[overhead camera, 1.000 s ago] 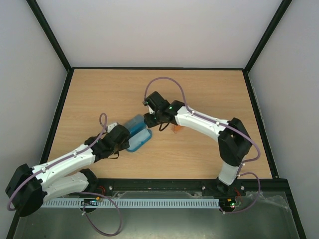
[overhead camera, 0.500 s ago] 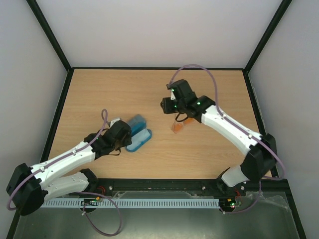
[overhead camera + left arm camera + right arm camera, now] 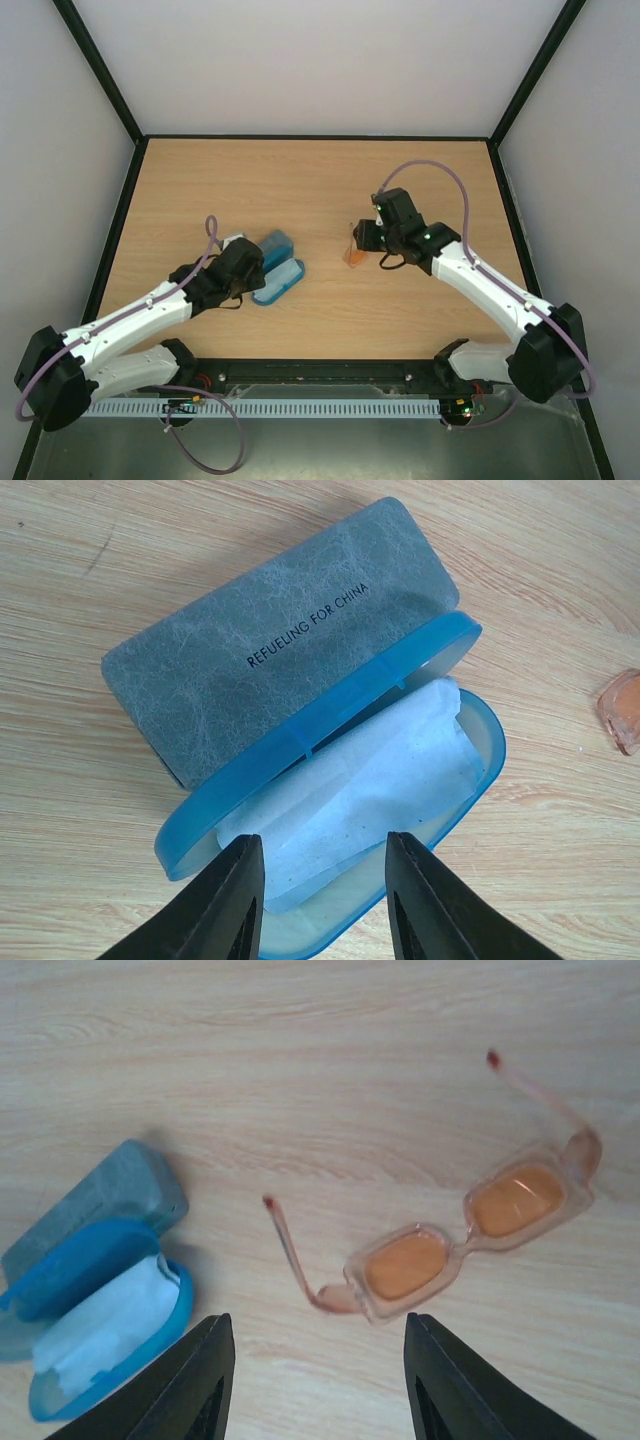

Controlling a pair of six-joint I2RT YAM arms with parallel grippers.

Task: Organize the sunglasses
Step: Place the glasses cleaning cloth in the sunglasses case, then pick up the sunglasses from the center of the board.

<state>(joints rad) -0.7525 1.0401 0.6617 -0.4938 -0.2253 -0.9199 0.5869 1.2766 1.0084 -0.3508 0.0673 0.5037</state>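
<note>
The orange-lensed sunglasses [image 3: 460, 1245] lie on the wooden table with both temples unfolded, seen small in the top view [image 3: 354, 256]; one lens edge [image 3: 622, 708] shows in the left wrist view. My right gripper [image 3: 320, 1360] hovers open just short of them, nothing between its fingers, and sits right of the pair in the top view [image 3: 368, 238]. A blue case [image 3: 330, 730] stands open, its blue lid raised and a pale blue cloth [image 3: 370, 780] in its base. My left gripper [image 3: 325, 880] is open at the near end of the case, fingers apart over the cloth.
The blue case [image 3: 276, 268] lies left of centre, a hand's width from the sunglasses. A black frame rail [image 3: 320, 137] borders the table, with white walls behind and at the sides. Bare wood stretches across the far half.
My right arm has swung right, away from the case's lid, and now hangs over the orange sunglasses. Both grippers opened a little. The left arm barely moved.
</note>
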